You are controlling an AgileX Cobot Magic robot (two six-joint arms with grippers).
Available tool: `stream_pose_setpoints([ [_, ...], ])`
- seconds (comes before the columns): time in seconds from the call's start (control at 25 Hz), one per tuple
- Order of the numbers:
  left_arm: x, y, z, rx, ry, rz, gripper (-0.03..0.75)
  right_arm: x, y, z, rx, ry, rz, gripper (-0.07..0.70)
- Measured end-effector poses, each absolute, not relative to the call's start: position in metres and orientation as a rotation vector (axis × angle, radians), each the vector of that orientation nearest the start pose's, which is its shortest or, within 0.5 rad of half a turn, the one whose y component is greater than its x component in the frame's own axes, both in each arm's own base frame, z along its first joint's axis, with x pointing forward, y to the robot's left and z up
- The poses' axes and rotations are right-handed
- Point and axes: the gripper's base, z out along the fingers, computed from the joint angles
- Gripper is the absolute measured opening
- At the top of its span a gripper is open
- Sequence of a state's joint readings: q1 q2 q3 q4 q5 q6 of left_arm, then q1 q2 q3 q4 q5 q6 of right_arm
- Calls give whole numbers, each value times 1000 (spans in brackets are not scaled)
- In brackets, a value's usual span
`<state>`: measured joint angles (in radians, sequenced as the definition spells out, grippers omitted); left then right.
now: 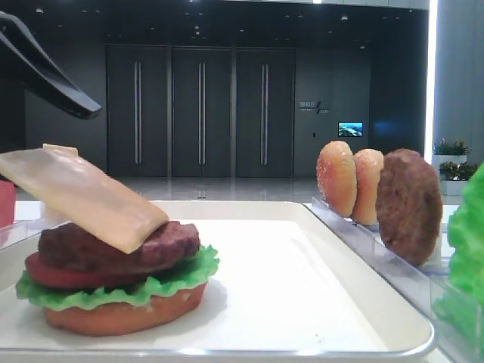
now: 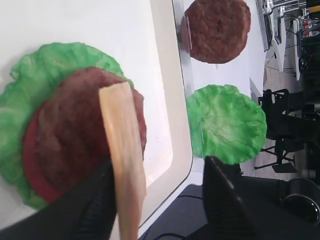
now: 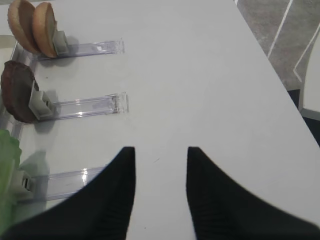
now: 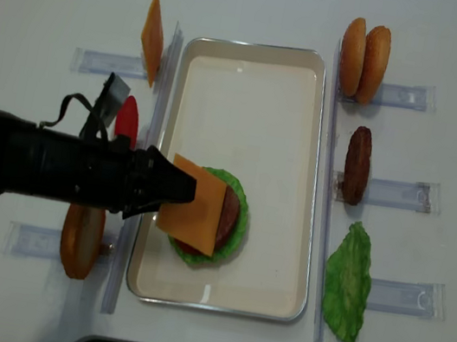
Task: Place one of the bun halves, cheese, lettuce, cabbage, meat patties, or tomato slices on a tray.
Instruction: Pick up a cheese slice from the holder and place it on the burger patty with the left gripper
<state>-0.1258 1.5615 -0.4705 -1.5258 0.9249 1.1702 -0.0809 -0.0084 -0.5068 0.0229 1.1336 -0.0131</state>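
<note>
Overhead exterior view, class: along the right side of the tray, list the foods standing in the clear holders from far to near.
Two round golden-tan bun halves → round dark brown meat patty → bright green frilly lettuce leaf.

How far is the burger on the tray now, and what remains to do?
Done: bun base, frilly green lettuce, red tomato slice and brown patty stacked on the cream rectangular tray. In hand: the pale orange square cheese slice leans tilted on the patty, the left end effector open around it. Left: settling it flat.
</note>
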Motion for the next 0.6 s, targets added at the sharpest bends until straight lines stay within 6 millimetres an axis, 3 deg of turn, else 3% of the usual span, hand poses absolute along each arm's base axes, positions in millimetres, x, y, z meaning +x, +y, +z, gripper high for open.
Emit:
stream_pose_setpoints([
  [0.36,203,-97,155,11,2618,-1349,438,-10,3,273,69,2101,-29,244],
  [0.6,202,-94,150,-10,2676,-1278,527,-10,3,273,69,2101,-29,244],
])
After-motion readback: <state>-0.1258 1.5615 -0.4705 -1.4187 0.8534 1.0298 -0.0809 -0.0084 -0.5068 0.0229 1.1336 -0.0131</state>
